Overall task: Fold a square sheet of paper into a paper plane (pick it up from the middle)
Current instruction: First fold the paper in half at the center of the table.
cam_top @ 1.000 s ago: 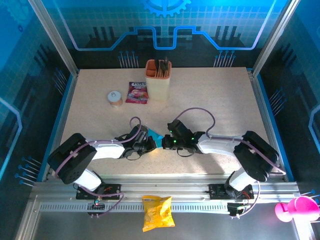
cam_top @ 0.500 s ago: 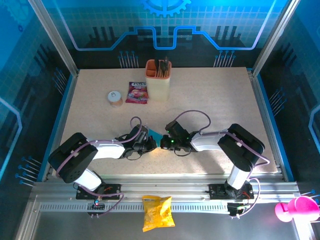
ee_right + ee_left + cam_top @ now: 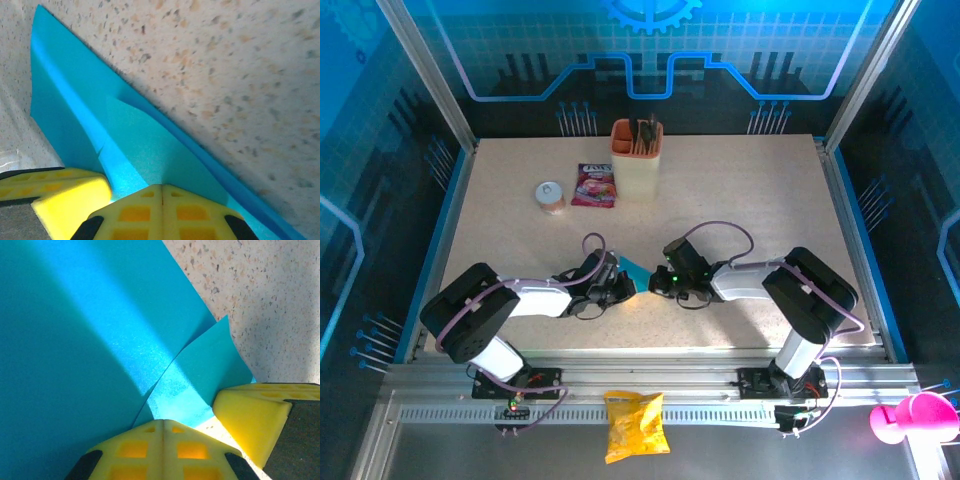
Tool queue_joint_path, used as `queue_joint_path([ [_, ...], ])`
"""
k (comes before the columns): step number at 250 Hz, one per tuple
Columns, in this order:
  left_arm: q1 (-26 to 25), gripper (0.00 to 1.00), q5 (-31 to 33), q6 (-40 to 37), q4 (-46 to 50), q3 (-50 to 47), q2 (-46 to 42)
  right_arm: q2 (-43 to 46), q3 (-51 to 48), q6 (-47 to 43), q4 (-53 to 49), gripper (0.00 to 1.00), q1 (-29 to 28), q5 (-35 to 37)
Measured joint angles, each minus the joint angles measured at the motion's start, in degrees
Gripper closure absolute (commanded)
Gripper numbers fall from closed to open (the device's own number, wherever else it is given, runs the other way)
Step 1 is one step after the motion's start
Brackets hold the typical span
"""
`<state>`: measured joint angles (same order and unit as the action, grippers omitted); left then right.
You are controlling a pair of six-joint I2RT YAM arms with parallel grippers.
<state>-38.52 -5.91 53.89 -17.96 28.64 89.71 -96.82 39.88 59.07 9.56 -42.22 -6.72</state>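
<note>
Top view: both arms reached in low over the counter (image 3: 770, 200), meeting at the middle near its near edge. The sheet of paper (image 3: 636, 269) showed there as a small blue wedge between the left gripper (image 3: 623, 287) and the right gripper (image 3: 656, 283); the gripper bodies covered the rest of it.

Left wrist view: the sheet (image 3: 75, 350) was broad, with one flap overlapping along a curved edge. The left gripper (image 3: 162, 422) was closed, fingertips together and pinching the paper's lower edge. A second yellow pad (image 3: 250, 412) sat just beside, at the sheet's corner.

Right wrist view: the sheet (image 3: 125, 145) ran as a long pointed wedge with a crease, lying against the speckled counter (image 3: 225, 75). The right gripper (image 3: 162, 187) was closed on its near end.

Around: beige cup (image 3: 636, 162) at the far edge, pink-purple packet (image 3: 594, 185) just left of it, small round tub (image 3: 550, 197) further left, all well apart from the paper. Yellow snack bag (image 3: 635, 425) lay on the rail beyond the near edge.
</note>
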Motion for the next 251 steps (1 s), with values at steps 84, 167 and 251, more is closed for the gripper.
queue_joint_path([
  [84, -0.26, 1.00, -0.57, -0.11, -2.16, 0.13, 1.33, 6.97, -7.74, -0.61, 0.39, 1.00, 6.38, 0.09],
  [167, -0.22, 1.00, -1.92, -6.05, 1.20, 2.56, 2.01, 26.29, -16.24, -2.38, -13.05, 0.98, 12.66, 4.79],
  [251, -1.07, 1.00, -5.62, -16.61, 9.64, 4.85, 0.90, 37.24, -11.39, -12.11, -22.14, 1.00, 6.14, 4.17],
])
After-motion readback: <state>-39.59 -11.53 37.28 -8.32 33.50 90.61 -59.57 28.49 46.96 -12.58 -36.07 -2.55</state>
